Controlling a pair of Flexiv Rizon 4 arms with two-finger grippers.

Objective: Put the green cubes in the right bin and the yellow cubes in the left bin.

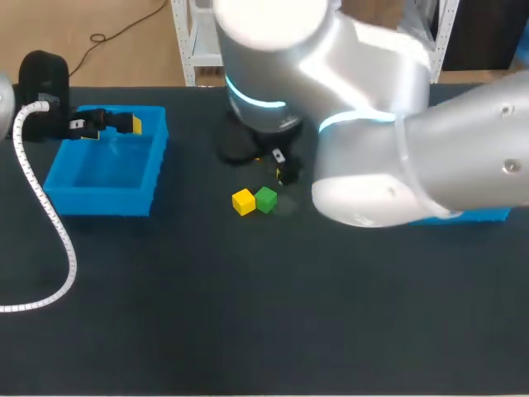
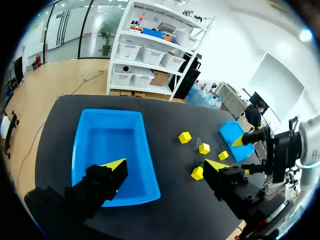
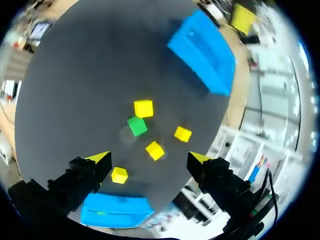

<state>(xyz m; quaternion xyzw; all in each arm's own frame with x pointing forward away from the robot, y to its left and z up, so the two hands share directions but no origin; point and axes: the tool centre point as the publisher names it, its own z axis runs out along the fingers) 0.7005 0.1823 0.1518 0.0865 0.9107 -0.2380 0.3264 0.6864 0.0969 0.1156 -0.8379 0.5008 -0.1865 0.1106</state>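
A yellow cube (image 1: 243, 202) and a green cube (image 1: 265, 198) touch side by side mid-table. The right wrist view shows that green cube (image 3: 136, 125) among several yellow cubes (image 3: 154, 150), all far below my open, empty right gripper (image 3: 148, 161). My bulky right arm (image 1: 397, 149) hides the other cubes in the head view. My left gripper (image 2: 167, 167) hangs open and empty over the left blue bin (image 2: 110, 150), which holds nothing. In the head view the left gripper (image 1: 111, 124) is at the bin's (image 1: 107, 178) far rim. The right bin (image 3: 115, 210) holds something small and green.
Only a strip of the right bin (image 1: 471, 216) shows under my right arm. A white ribbed cable (image 1: 50, 223) trails from the left arm across the table's left side. Dark tabletop stretches toward the near edge.
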